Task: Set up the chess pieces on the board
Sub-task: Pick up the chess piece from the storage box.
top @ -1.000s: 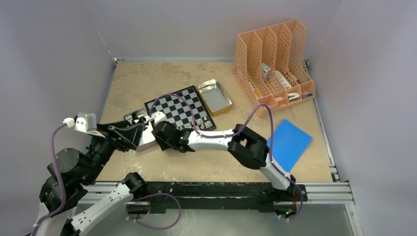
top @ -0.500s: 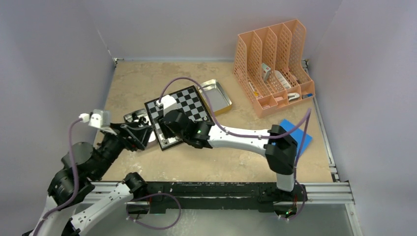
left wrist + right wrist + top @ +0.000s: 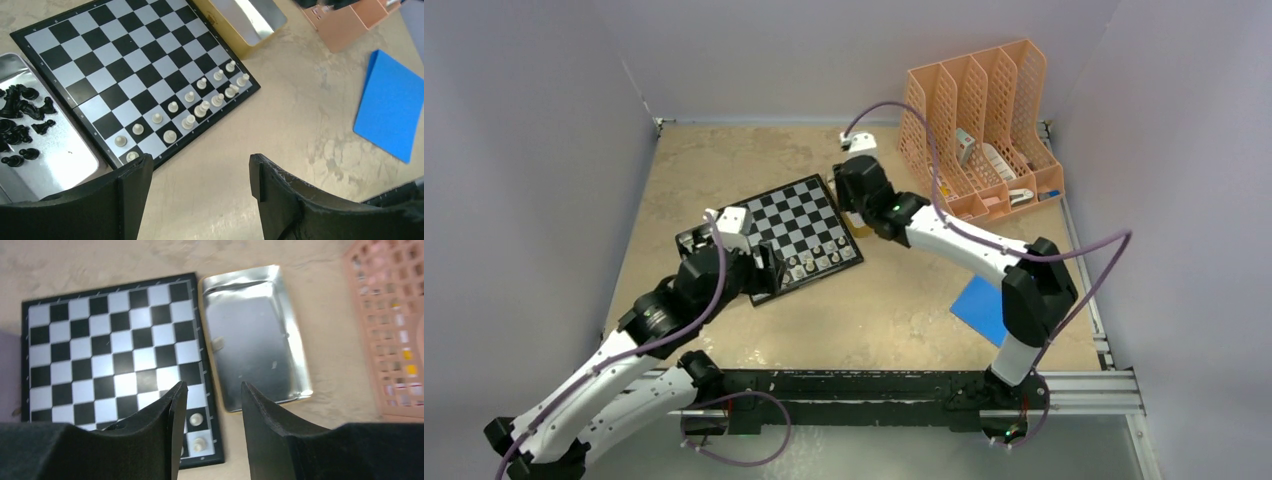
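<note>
The black-and-white board (image 3: 796, 222) lies mid-table and also shows in the left wrist view (image 3: 130, 65) and the right wrist view (image 3: 110, 340). Several silvery-pale chess pieces (image 3: 200, 106) stand in two rows along its near right edge (image 3: 820, 259). Black pieces (image 3: 20, 125) lie in a metal tray (image 3: 65, 155) at the board's left. My left gripper (image 3: 200, 175) is open and empty above bare table by the board's near corner (image 3: 772, 268). My right gripper (image 3: 212, 390) is open and empty, above the board's right corner and a second metal tray (image 3: 255, 335).
A peach file organizer (image 3: 979, 130) with small items stands at the back right. A blue sheet (image 3: 984, 310) lies at the right, partly under the right arm. The second tray holds one small pale speck (image 3: 218, 343). Walls enclose the table.
My right arm swung from over the board's left part to the tray at the board's far right. My left arm moved in toward the board's near corner.
</note>
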`<state>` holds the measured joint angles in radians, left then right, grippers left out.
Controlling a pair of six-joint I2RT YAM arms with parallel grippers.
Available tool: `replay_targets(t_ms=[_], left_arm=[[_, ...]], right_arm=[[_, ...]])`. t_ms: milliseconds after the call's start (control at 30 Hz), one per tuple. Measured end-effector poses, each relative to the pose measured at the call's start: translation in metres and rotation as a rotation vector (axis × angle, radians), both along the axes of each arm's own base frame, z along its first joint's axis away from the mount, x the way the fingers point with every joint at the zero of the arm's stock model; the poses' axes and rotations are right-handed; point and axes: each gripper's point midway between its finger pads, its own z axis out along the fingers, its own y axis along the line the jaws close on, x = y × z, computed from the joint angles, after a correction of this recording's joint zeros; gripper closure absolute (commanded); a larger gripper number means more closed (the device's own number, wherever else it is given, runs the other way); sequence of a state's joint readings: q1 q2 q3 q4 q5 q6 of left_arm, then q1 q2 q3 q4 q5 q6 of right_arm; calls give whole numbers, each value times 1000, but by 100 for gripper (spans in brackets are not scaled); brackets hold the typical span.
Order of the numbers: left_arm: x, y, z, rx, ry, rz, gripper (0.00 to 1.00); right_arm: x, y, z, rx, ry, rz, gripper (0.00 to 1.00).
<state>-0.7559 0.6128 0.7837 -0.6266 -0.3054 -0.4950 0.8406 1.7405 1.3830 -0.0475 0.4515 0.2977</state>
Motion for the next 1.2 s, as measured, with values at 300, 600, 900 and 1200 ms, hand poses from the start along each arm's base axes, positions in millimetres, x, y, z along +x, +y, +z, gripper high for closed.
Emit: replay_targets(t_ms=[300,600,900,1200], left_arm=[[20,-11,-41,-7,176,163,34],[4,-15,-51,-114,352,267,38],[2,-8,-40,-89,366,303,38],[7,-8,-42,-3,408,319,38]], right_arm=[[26,-20,71,65,-96,-83,54],[60,-19,27,-27,-2,-109,60],[81,-4,-69,-64,189,-68,66],[131,-9,-61,103,205,-130,67]])
